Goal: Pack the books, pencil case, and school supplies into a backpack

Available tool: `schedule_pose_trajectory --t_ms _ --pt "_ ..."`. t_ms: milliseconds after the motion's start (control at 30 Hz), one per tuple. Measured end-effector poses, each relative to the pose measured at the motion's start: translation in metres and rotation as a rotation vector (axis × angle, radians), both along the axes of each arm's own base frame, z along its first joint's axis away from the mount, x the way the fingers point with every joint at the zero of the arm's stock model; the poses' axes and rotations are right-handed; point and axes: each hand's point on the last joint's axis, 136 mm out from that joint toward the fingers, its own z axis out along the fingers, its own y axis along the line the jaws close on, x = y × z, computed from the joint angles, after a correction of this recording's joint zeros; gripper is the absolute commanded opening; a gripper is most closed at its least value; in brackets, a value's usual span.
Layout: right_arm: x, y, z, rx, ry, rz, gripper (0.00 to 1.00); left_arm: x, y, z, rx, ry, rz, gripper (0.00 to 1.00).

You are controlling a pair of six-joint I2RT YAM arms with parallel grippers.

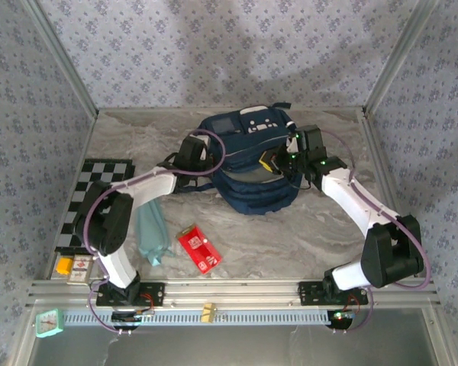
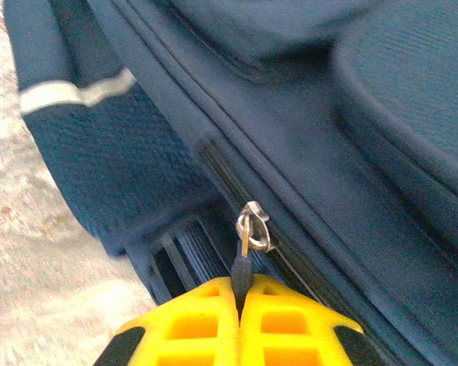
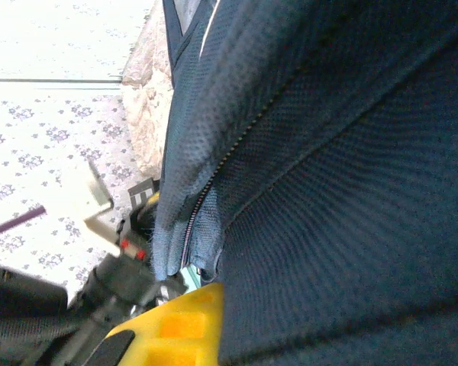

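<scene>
On the marbled desk (image 1: 290,244) a backpack (image 1: 252,197) is set toward the far edge. A teal pencil case (image 1: 151,232) and a red packet (image 1: 198,248) are laid near the near-left corner.

This looks like a robot test booth in a lab. A left arm (image 1: 137,194) and a right arm (image 1: 355,200) are bolted to a metal rail (image 1: 237,290) at the edge of a gray table (image 1: 290,236). Flowery walls (image 1: 214,53) on metal bars (image 1: 57,53) close it in. A checker board (image 1: 91,191) lies at the left.
</scene>
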Motion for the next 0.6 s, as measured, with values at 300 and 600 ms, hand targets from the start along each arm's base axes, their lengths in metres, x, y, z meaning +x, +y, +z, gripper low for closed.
schedule_pose_trajectory --t_ms 300,600 --pt "0.004 0.013 -0.026 -0.027 0.025 0.058 0.26 -0.001 0.009 -0.008 0.016 0.032 -0.001 0.33" --pt "-0.048 0.017 -0.017 -0.236 -0.070 0.187 0.68 -0.066 0.062 0.059 -0.026 0.075 0.146 0.60"
